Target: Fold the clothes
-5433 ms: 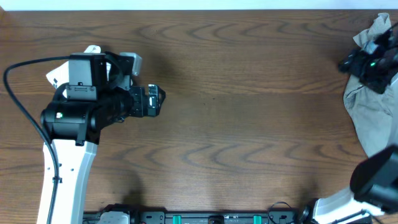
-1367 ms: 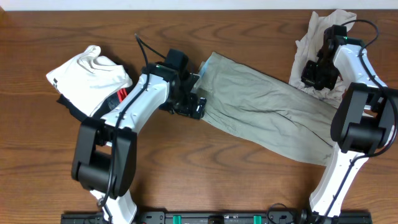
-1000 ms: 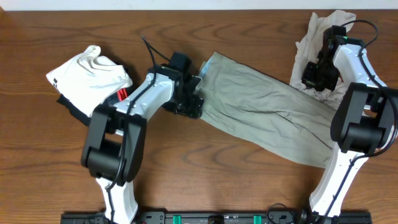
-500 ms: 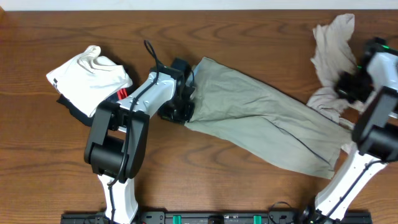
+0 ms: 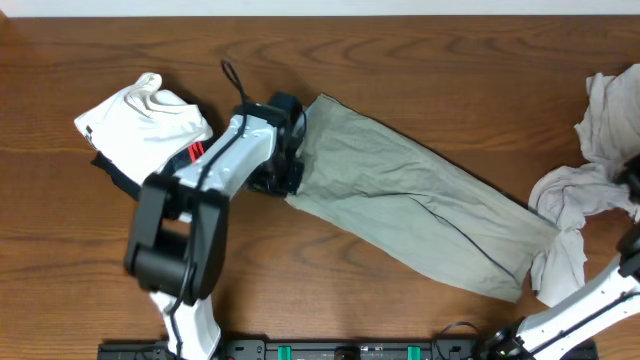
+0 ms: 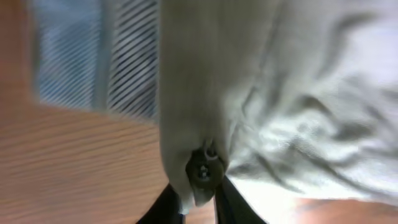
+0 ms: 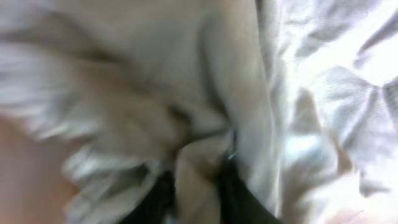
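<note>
On table (image 5: 420, 70), left hand (image 6: 194, 200) pinches shorts (image 5: 420, 210)

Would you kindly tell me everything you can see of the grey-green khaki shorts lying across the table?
The grey-green khaki cotton shorts lie spread flat and diagonally on the brown wooden table, lightly creased, with a seam running along them. The left pincer pinches a fold at their upper-left end, beside a dark round button; the left wrist view shows a pale blue striped lining there. Their lower-right end meets a crumpled off-white garment.
</note>
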Controlling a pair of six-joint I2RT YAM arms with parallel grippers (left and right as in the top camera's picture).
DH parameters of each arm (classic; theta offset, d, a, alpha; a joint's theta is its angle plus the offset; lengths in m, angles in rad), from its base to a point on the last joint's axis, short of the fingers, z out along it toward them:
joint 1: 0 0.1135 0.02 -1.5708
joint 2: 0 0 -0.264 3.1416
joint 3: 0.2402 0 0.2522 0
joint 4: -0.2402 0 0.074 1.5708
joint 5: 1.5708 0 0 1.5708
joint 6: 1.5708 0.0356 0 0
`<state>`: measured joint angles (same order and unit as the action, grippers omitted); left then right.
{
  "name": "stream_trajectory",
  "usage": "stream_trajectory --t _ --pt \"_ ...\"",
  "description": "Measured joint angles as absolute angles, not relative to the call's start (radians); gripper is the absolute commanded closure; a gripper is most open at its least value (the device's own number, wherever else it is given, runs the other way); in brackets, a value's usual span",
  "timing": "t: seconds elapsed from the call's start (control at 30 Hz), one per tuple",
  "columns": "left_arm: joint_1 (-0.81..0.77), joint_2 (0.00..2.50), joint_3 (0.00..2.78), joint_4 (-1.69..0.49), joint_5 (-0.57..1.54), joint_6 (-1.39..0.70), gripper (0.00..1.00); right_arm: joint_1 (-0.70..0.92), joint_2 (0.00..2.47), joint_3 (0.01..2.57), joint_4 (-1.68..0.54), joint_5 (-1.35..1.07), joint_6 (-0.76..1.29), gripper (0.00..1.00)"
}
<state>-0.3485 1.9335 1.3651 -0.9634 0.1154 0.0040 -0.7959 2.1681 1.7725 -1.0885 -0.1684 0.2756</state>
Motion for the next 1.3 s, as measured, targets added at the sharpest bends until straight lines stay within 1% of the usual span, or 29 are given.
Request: stream_trajectory --t 0.07,0.13,0.17,0.2,0.23,0.27,0.33,0.37,0.5,0.6,0.73,0.9,1.03,1.2,1.27,1.3 --pt "-0.348 1.869 1.366 -0.949 0.096 0.002 0.57 -0.797 2.097 1.773 -1.079 -0.240 0.257 0.56" --pt "-0.348 1.791 1.373 -0.932 0.084 0.002 0.47 -0.786 2.026 1.775 -1.091 -0.304 0.236 0.52" --pt "-0.348 1.758 1.376 -0.923 0.079 0.003 0.44 -0.777 1.993 1.778 -1.107 -0.329 0.223 0.51" --pt "-0.348 1.723 1.380 -0.915 0.075 0.003 0.41 -0.765 1.967 1.781 -1.120 -0.347 0.215 0.53" --pt "-0.348 1.688 1.382 -0.908 0.071 0.001 0.38 -0.747 1.944 1.786 -1.140 -0.362 0.201 0.62" --pt "-0.348 1.655 1.383 -0.904 0.070 -0.002 0.36 -0.723 1.927 1.789 -1.161 -0.373 0.187 0.75" --pt "-0.348 1.610 1.385 -0.897 0.067 -0.001 0.35 -0.682 1.919 1.790 -1.197 -0.373 0.173 0.95" --pt "-0.348 1.592 1.386 -0.894 0.067 -0.001 0.35 -0.651 1.919 1.785 -1.216 -0.363 0.164 0.99" --pt "-0.348 1.550 1.386 -0.894 0.067 -0.001 0.34 -0.528 1.924 1.700 -1.234 -0.277 0.173 0.99" --pt "-0.348 1.546 1.386 -0.897 0.067 -0.001 0.34 -0.444 1.924 1.571 -1.187 -0.154 0.206 0.99" --pt "-0.348 1.546 1.386 -0.901 0.067 -0.001 0.34 -0.419 1.929 1.412 -1.098 -0.016 0.273 0.99" --pt "-0.348 1.546 1.386 -0.901 0.067 -0.001 0.34 -0.462 1.938 1.305 -1.042 0.128 0.350 0.99" --pt "-0.348 1.546 1.386 -0.901 0.067 0.000 0.34 -0.532 1.938 1.296 -1.055 0.260 0.389 0.99" --pt "-0.348 1.546 1.386 -0.901 0.067 0.000 0.33 -0.656 1.940 1.391 -1.143 0.330 0.408 0.99" --pt "-0.348 1.546 1.386 -0.901 0.067 0.000 0.33 -0.699 1.940 1.469 -1.179 0.310 0.408 0.99" --pt "-0.348 1.546 1.386 -0.901 0.067 0.000 0.33 -0.715 1.940 1.511 -1.193 0.275 0.398 0.97"
